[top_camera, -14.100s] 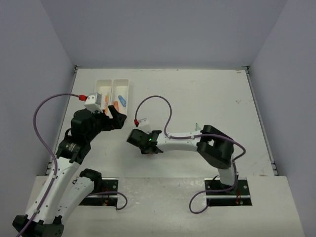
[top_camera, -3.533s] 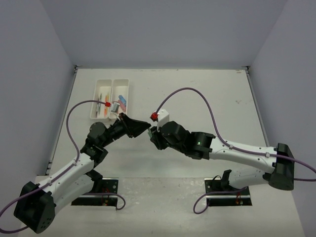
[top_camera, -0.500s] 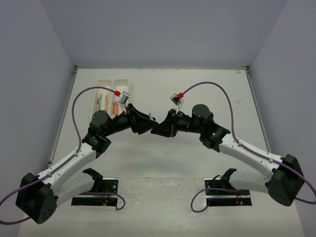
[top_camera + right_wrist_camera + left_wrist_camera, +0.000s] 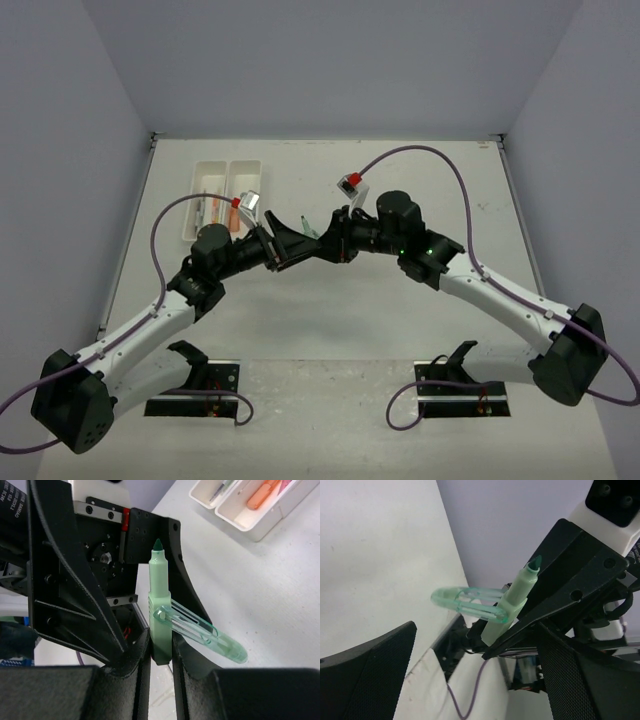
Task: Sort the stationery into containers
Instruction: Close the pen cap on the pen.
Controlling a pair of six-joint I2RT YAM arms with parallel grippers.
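A pale green marker [image 4: 160, 605] stands upright between my right gripper's [image 4: 161, 650] fingers, which are shut on its barrel. Its clear green cap [image 4: 215, 637] hangs off the side by a clip. My left gripper [image 4: 476, 630] is open wide, its fingers apart on either side of the same green marker [image 4: 517, 592] without touching it. From above, the left gripper [image 4: 285, 242] and right gripper [image 4: 325, 244] meet nose to nose above the table's middle, the marker [image 4: 308, 229] between them. The containers [image 4: 245, 163], two joined white trays, lie at the back left.
The white trays [image 4: 260, 527] hold an orange marker [image 4: 262, 495] and other small stationery. Purple cables loop over both arms. A raised lip runs along the table's far edge, with walls on both sides.
My left gripper is still open wide, near the green marker, which now stays in the shut right gripper. The left gripper has shifted to the right, and the right gripper towards the back.
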